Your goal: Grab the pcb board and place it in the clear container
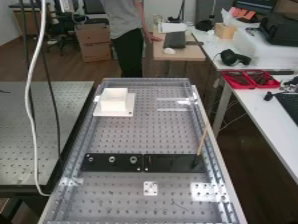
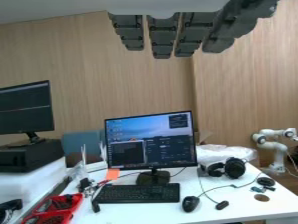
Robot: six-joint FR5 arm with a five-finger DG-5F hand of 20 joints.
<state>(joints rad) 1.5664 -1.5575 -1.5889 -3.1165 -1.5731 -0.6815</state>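
I cannot tell which thing is the pcb board or the clear container. The robot hand (image 2: 163, 35) is open, its dark grey fingers straight, holding and touching nothing. On the perforated metal bench (image 1: 143, 132) lies 1 flat black plate with 3 round metal fittings (image 1: 98, 162), the landmark; 1 plain black plate (image 1: 166, 163) sits end to end with it. Beyond the landmark stands 1 white block (image 1: 114, 99) on 1 square white base (image 1: 126, 111). Well apart from it, 2 red trays (image 1: 237, 80) rest on a white desk (image 1: 256, 102).

High view slants down the bench (image 1: 143, 137) from above its near end; wrist view, closer, faces near-level over the desk (image 2: 143, 212), red trays (image 2: 61, 212) shared.
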